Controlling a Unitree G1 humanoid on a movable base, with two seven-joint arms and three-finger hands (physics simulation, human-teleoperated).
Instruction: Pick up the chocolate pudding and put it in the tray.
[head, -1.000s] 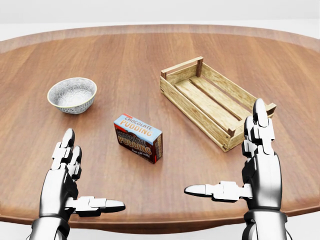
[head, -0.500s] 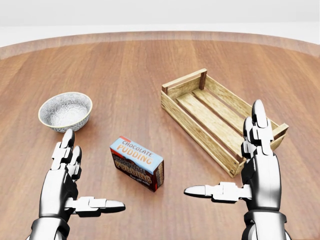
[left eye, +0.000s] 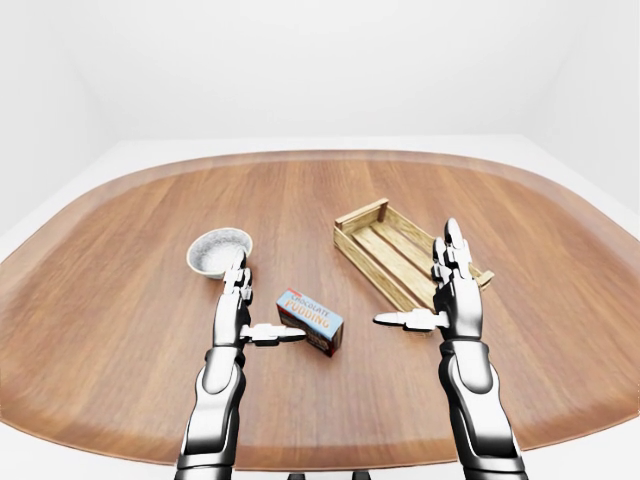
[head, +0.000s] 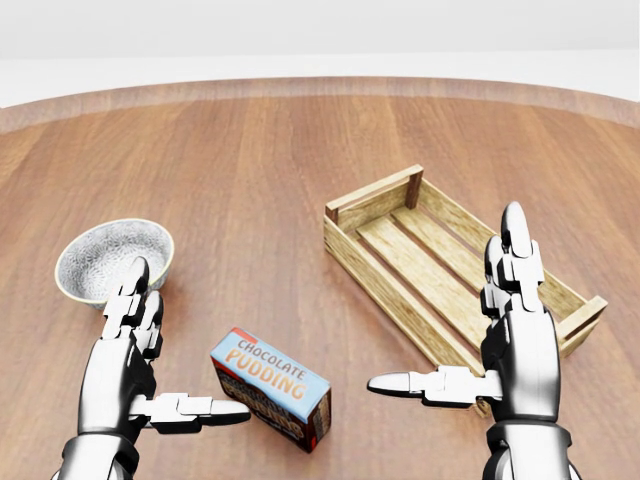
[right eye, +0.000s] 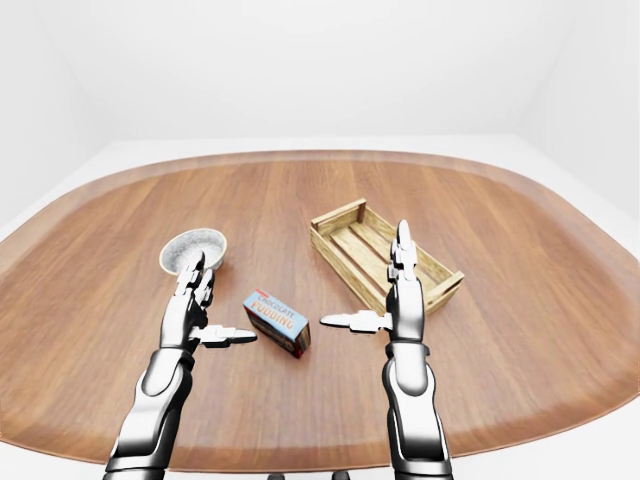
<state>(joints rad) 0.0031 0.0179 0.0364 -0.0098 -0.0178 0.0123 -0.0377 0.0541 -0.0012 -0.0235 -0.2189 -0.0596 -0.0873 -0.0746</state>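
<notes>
Spanning most of the eye views: big rounded wooden table (left eye: 120, 300), warm brown, grain running near-far, lighter rim band. Sitting in a plain white room w/ pale floor + walls, nothing else showing around it.

Leaving lots of bare wood at far L, far R and along the top of the eye views; table's near edge curving across the bottom, arms coming up over it.

L to R in head view:
- Speckled grey-white bowl (head: 112, 262) sitting upright at L, partly behind left hand's raised fingers.
- Left hand (head: 140, 375) hovering wide open, fingers pointing up, thumb sticking out to the R; gripping nothing. Thumb tip near the box's L end, touching or not — can't tell.
- Chocolate pudding box (head: 270, 388) lying flat on the table btwn the two hands, blue label facing up, long axis running diagonally upper-L to lower-R, lower-R end nearest the bottom edge. Not in the tray.
- Right hand (head: 480, 345) also spread open and empty, fingers up, thumb pointing L toward the box, well apart from it; overlapping the tray's lower-R part.
- Slatted wooden crate tray (head: 375, 205) resting at R, open side up, long axis also running upper-L to lower-R, just beside the box.
</notes>
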